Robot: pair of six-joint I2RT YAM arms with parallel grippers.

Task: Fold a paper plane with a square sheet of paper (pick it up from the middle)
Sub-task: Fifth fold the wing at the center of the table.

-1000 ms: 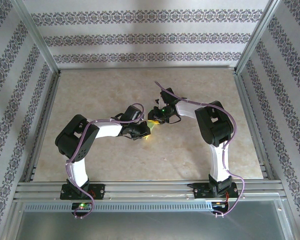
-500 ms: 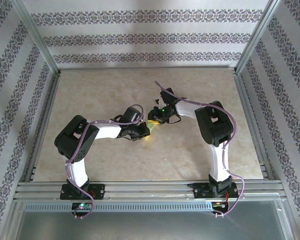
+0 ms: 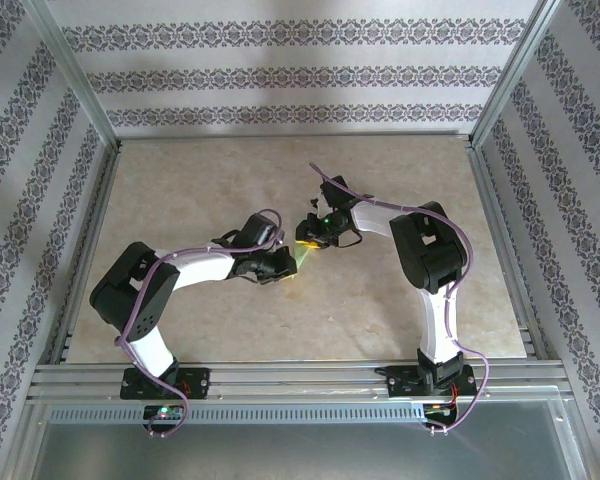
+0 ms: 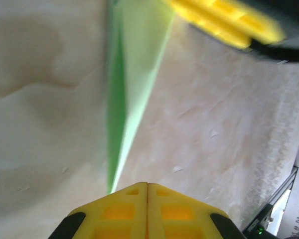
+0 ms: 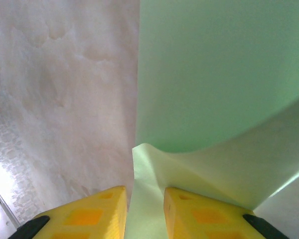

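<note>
Top external view has both arms reaching inward over the table (image 3: 380,310), with the left gripper (image 3: 288,262) and the right gripper (image 3: 304,238) nearly meeting and the sheet of paper (image 3: 302,259) showing as a small green sliver between them, lifted off the surface. Left wrist view shows that gripper's fingers (image 4: 114,214) pressed flat together with no gap. The green sheet runs edge-on from just beside their tip up towards the other gripper, and I cannot tell whether its corner is truly nipped. Right wrist view shows those fingers (image 5: 204,214) a narrow way apart with a bunched fold of the sheet passing between them, but this gripper is not closed on the paper, the rest spreading away in a curved flap. Judging from this, the bunching may set a stray crease. If the arms pull apart, the thin paper may tear or slip free.
</note>
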